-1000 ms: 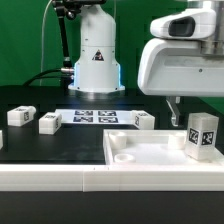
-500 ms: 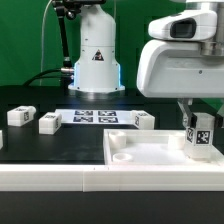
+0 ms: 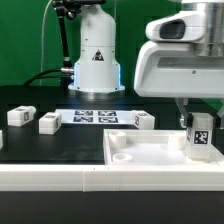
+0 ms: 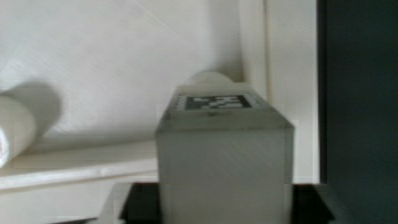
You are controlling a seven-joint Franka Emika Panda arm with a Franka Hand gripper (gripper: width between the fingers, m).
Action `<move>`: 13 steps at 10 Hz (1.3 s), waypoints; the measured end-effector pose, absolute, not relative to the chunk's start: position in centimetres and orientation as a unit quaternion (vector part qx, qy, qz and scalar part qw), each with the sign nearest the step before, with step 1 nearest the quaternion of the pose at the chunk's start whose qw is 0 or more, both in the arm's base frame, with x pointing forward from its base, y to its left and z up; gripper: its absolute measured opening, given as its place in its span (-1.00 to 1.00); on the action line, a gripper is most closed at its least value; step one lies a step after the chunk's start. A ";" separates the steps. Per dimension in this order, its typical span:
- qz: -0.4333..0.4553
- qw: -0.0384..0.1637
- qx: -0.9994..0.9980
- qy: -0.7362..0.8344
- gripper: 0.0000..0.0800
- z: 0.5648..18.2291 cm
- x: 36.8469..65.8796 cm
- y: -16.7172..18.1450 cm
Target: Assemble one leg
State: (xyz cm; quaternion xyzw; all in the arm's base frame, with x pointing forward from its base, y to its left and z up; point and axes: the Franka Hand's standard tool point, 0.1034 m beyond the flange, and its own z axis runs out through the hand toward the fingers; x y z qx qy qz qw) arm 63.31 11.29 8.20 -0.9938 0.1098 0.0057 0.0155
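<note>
In the exterior view, the leg is seen upright, clamped between the fingers of the end effector, at the corner of the panel on the exterior view's right. Its foot touches the panel. Screwing in is judged to be the step in hand, so a turn of the leg in the corner socket is called for next. Three other legs lie on the black counter near the marker board.

In the wrist view, the leg is shown as a matte white square post bearing a printed tag, over the smooth moulded panel.
</note>
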 end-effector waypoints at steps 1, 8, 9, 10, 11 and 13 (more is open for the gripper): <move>0.008 0.020 -0.985 0.169 -0.28 8.1 63.3 11.3; 0.007 0.022 -0.868 0.496 -0.27 7.9 63.1 11.1; 0.008 0.021 -0.843 0.538 -0.27 7.9 63.0 11.1; 0.008 0.017 -0.814 0.581 -0.27 7.9 63.0 11.1; 0.008 0.017 -0.808 0.588 -0.27 7.9 63.0 11.1; 0.007 0.017 -0.810 0.586 0.02 7.8 63.0 11.2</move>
